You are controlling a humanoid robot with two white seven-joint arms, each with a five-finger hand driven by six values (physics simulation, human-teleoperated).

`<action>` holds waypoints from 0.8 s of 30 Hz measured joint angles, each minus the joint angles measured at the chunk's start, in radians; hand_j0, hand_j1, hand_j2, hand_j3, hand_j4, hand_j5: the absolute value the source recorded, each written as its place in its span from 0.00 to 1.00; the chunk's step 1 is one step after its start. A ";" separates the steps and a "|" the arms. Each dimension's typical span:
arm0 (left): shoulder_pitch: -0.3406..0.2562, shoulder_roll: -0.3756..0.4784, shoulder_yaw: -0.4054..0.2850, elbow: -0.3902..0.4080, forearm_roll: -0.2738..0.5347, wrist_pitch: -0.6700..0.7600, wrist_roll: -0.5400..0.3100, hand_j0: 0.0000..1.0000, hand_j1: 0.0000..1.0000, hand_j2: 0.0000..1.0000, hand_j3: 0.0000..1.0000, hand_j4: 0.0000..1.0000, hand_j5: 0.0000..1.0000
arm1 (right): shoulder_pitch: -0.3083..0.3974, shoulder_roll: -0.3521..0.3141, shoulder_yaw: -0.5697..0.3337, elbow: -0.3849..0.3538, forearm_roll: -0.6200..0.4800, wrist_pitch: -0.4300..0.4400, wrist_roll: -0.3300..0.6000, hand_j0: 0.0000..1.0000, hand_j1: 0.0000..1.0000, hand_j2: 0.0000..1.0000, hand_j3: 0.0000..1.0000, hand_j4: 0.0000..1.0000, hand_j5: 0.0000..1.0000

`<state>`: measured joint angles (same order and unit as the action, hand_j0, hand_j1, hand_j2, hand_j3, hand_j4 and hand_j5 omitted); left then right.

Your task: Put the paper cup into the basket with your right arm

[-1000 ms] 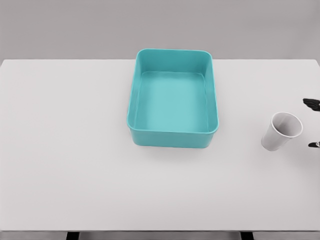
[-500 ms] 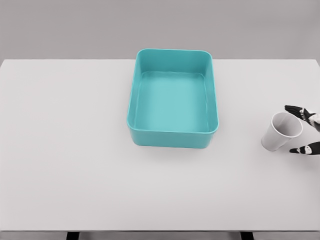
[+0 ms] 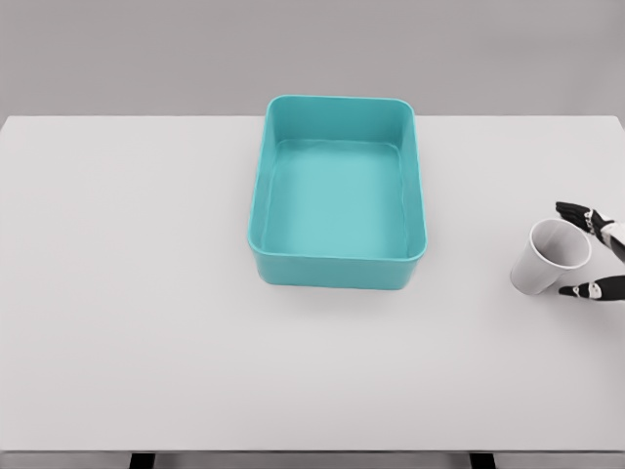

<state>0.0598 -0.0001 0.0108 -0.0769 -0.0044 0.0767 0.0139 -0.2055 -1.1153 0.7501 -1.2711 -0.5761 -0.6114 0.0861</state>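
A white paper cup [image 3: 547,259] stands on the white table [image 3: 146,293] near the right edge, its mouth tilted toward me. My right hand [image 3: 578,249] reaches in from the right edge, part of its white body and the dark fingers [image 3: 574,209] and thumb showing. They are spread on either side of the cup's rim, close to it, and I cannot tell whether they touch. A teal rectangular basket [image 3: 339,262] sits at the table's middle, nothing inside it. The left arm does not show.
My right hand has come in from the right edge toward the cup, then its thumb and fingers have drawn slightly nearer the cup's rim. The cup has not moved.
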 measured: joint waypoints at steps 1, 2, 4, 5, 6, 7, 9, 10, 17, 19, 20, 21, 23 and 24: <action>-0.002 0.000 0.000 0.000 0.000 0.000 0.000 1.00 1.00 1.00 1.00 1.00 1.00 | 0.002 0.000 0.000 -0.004 0.000 0.000 -0.005 1.00 1.00 1.00 1.00 1.00 1.00; 0.000 0.000 0.000 0.000 0.000 0.000 0.000 1.00 1.00 1.00 1.00 1.00 1.00 | 0.002 0.000 0.000 -0.009 0.000 0.000 -0.008 1.00 1.00 1.00 1.00 1.00 1.00; 0.000 0.000 0.000 0.000 0.000 0.000 0.000 1.00 1.00 1.00 1.00 1.00 1.00 | 0.002 0.001 0.000 -0.017 -0.001 0.000 -0.012 1.00 1.00 1.00 1.00 1.00 1.00; -0.002 0.000 0.000 0.000 0.000 0.000 0.000 1.00 1.00 1.00 1.00 1.00 1.00 | 0.003 0.002 0.000 -0.020 -0.001 0.000 -0.014 1.00 1.00 1.00 1.00 1.00 1.00; -0.002 0.000 0.000 0.000 0.000 0.000 0.000 1.00 1.00 1.00 1.00 1.00 1.00 | 0.003 0.004 0.000 -0.022 -0.001 0.000 -0.016 1.00 1.00 1.00 1.00 1.00 1.00; 0.000 0.000 0.000 0.000 0.000 0.000 0.000 1.00 1.00 1.00 1.00 1.00 1.00 | 0.008 0.006 0.000 -0.024 0.000 0.000 -0.019 1.00 1.00 1.00 1.00 1.00 1.00; 0.000 0.000 0.000 0.000 0.000 0.000 0.000 1.00 1.00 1.00 1.00 1.00 1.00 | 0.015 0.009 0.000 -0.030 -0.001 0.000 -0.024 1.00 1.00 1.00 1.00 1.00 1.00; -0.002 0.000 0.000 0.000 0.000 0.000 0.000 1.00 1.00 1.00 1.00 1.00 1.00 | 0.020 0.009 0.000 -0.034 -0.001 0.000 -0.026 1.00 1.00 1.00 1.00 1.00 1.00; -0.002 0.000 0.000 0.000 0.000 0.000 0.000 1.00 1.00 1.00 1.00 1.00 1.00 | 0.023 0.011 -0.002 -0.066 -0.001 0.000 -0.030 1.00 1.00 1.00 1.00 1.00 1.00; 0.000 0.000 0.000 0.000 0.000 0.000 0.000 1.00 1.00 1.00 1.00 1.00 1.00 | 0.023 0.011 -0.002 -0.069 0.000 0.000 -0.035 1.00 1.00 1.00 1.00 1.00 1.00; 0.000 0.000 0.000 0.000 0.000 0.000 0.000 1.00 1.00 1.00 1.00 1.00 1.00 | 0.023 0.011 -0.002 -0.070 0.000 0.000 -0.043 1.00 1.00 1.00 1.00 1.00 1.00; 0.000 0.000 0.000 0.000 0.000 0.000 0.000 1.00 1.00 1.00 1.00 1.00 1.00 | 0.023 0.011 -0.002 -0.072 0.000 0.000 -0.048 1.00 1.00 1.00 1.00 1.00 1.00; 0.000 0.000 0.000 0.000 0.000 0.000 0.000 1.00 1.00 1.00 1.00 1.00 1.00 | 0.023 0.011 -0.002 -0.076 0.000 0.000 -0.056 1.00 1.00 1.00 1.00 1.00 1.00; 0.000 0.000 0.000 0.000 0.000 0.000 0.000 1.00 1.00 1.00 1.00 1.00 1.00 | 0.023 0.012 -0.002 -0.077 0.001 0.000 -0.058 1.00 1.00 1.00 1.00 1.00 1.00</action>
<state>0.0598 -0.0001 0.0108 -0.0769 -0.0044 0.0767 0.0139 -0.1825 -1.1036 0.7478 -1.3480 -0.5754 -0.6111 0.0278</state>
